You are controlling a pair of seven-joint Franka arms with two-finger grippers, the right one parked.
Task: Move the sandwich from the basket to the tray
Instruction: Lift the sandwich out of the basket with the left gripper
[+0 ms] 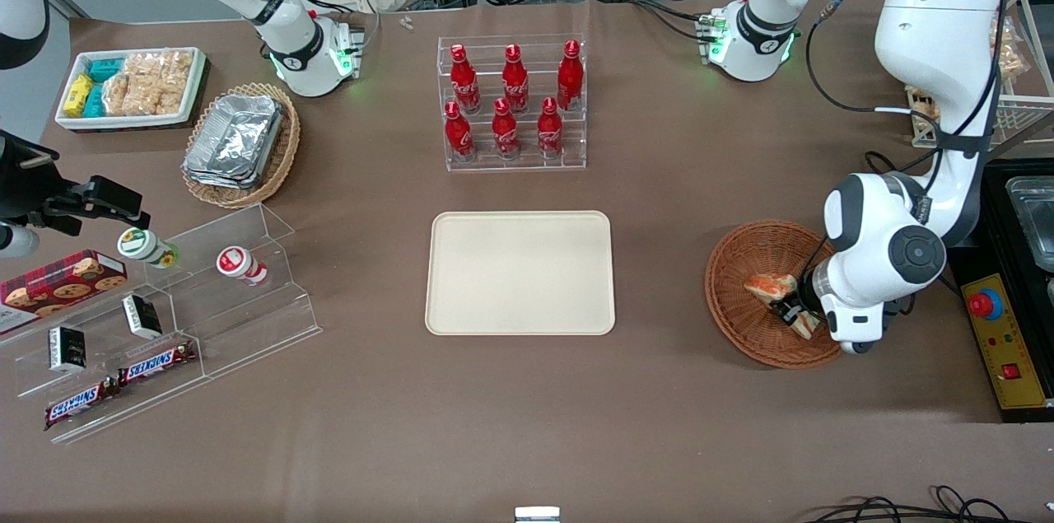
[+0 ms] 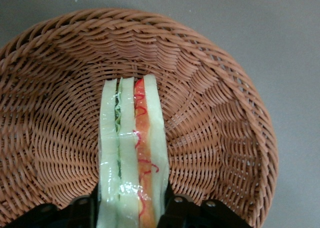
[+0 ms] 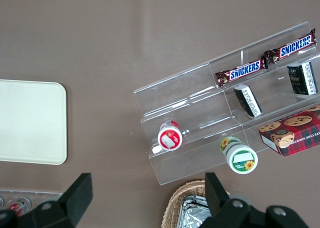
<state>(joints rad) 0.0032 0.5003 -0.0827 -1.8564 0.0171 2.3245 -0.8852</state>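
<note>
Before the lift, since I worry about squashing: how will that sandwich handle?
Probably soft: the sandwich is layered bread, pinched by the gripper over the basket. Its clear wrap looks glossy, maybe slippery. Likely light.

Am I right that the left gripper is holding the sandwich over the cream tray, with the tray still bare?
Not quite: the gripper holds the sandwich over the reddish-brown wicker basket, not the tray, as the left wrist view shows. The tray is indeed bare.

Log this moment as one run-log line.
stage: grasp | gripper: down in basket, fingers either side of sandwich | sandwich: in basket, not lifted | tray: bare
</note>
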